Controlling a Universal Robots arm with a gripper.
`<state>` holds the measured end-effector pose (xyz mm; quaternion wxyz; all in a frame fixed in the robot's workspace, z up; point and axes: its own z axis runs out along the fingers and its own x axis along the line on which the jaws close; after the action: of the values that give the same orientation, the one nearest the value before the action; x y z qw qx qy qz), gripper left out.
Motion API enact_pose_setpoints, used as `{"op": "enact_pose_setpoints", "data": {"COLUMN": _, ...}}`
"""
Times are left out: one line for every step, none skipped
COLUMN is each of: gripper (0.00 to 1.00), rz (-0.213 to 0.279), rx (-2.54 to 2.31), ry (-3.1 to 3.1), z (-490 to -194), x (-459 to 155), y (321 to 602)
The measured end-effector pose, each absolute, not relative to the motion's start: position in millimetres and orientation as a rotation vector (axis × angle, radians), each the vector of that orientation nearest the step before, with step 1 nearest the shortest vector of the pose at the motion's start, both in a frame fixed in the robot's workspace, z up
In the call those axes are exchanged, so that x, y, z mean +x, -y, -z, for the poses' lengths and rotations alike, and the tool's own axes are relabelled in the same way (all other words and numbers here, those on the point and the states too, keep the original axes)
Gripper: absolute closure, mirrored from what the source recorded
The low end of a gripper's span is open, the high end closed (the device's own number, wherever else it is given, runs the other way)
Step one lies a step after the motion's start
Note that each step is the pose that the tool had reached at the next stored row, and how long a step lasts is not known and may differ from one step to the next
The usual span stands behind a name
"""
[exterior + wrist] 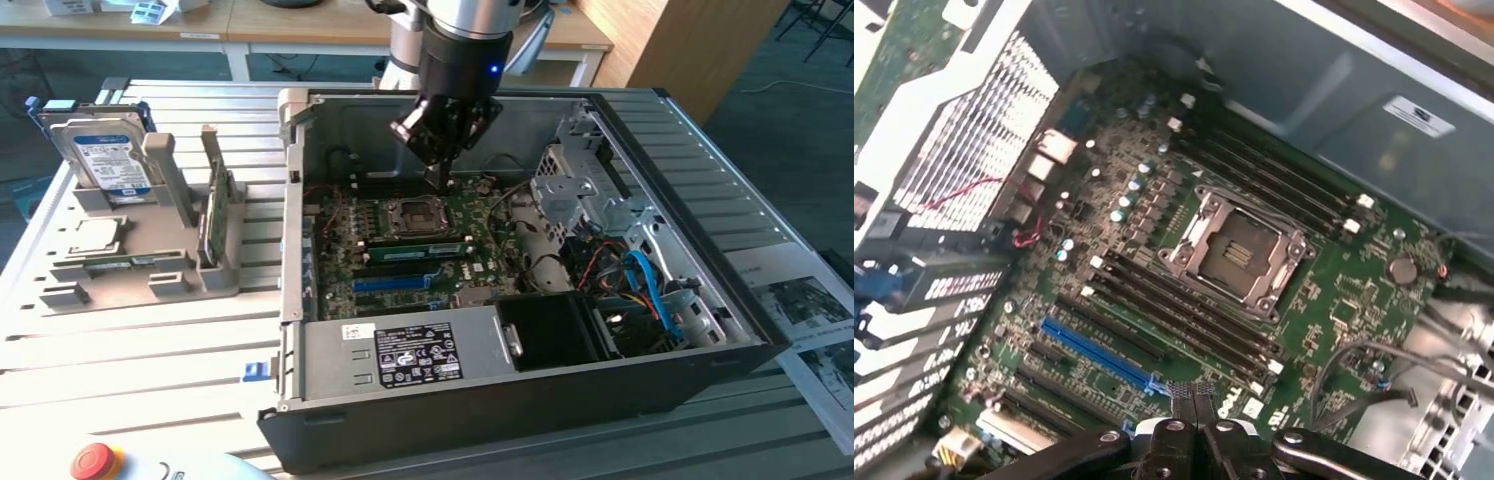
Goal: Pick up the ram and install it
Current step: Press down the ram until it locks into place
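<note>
The gripper point(438, 180) hangs over the motherboard point(1324, 300), jaws closed on nothing. The ram point(420, 248) seems seated in 1 slot inside the case point(534, 400), mid-desk. It looks light, stiff and fragile; pinch its long faces.

An open black computer case point(747, 350) lies on a slatted metal table point(120, 340), its motherboard point(400, 250) exposed with an empty CPU socket point(1239, 250) at centre. At nine o'clock, a grey holder point(160, 275) carries a blue-labelled hard drive point(107, 155). A red button point(96, 461) sits at seven o'clock.
</note>
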<state>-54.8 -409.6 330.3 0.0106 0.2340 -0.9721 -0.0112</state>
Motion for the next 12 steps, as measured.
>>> {"op": "enact_pose_setpoints", "data": {"gripper": 0.9, "rz": 0.035, "rx": 0.707, "ry": 3.039, "z": -330.3, "x": -54.8, "y": 409.6}}
{"op": "enact_pose_setpoints", "data": {"gripper": 0.9, "rz": 0.036, "rx": 0.684, "ry": 3.045, "z": -330.3, "x": -54.8, "y": 409.6}}
{"op": "enact_pose_setpoints", "data": {"gripper": 0.9, "rz": 0.036, "rx": 0.66, "ry": 3.05, "z": -330.3, "x": -54.8, "y": 409.6}}
{"op": "enact_pose_setpoints", "data": {"gripper": 0.9, "rz": 0.036, "rx": 0.635, "ry": 3.056, "z": -330.3, "x": -54.8, "y": 409.6}}
{"op": "enact_pose_setpoints", "data": {"gripper": 0.9, "rz": 0.036, "rx": 0.611, "ry": 3.061, "z": -330.3, "x": -54.8, "y": 409.6}}
{"op": "enact_pose_setpoints", "data": {"gripper": 0.9, "rz": 0.037, "rx": 0.588, "ry": 3.065, "z": -330.3, "x": -54.8, "y": 409.6}}
{"op": "enact_pose_setpoints", "data": {"gripper": 0.9, "rz": 0.037, "rx": 0.564, "ry": 3.07, "z": -330.3, "x": -54.8, "y": 409.6}}
{"op": "enact_pose_setpoints", "data": {"gripper": 0.9, "rz": 0.037, "rx": 0.541, "ry": 3.074, "z": -330.3, "x": -54.8, "y": 409.6}}
{"op": "enact_pose_setpoints", "data": {"gripper": 0.9, "rz": 0.037, "rx": 0.518, "ry": 3.079, "z": -330.3, "x": -54.8, "y": 409.6}}
{"op": "enact_pose_setpoints", "data": {"gripper": 0.9, "rz": 0.037, "rx": 0.493, "ry": 3.083, "z": -330.3, "x": -54.8, "y": 409.6}}
{"op": "enact_pose_setpoints", "data": {"gripper": 0.9, "rz": 0.038, "rx": 0.469, "ry": 3.087, "z": -330.3, "x": -54.8, "y": 409.6}}
{"op": "enact_pose_setpoints", "data": {"gripper": 0.9, "rz": 0.038, "rx": 0.445, "ry": 3.09, "z": -330.3, "x": -54.8, "y": 409.6}}
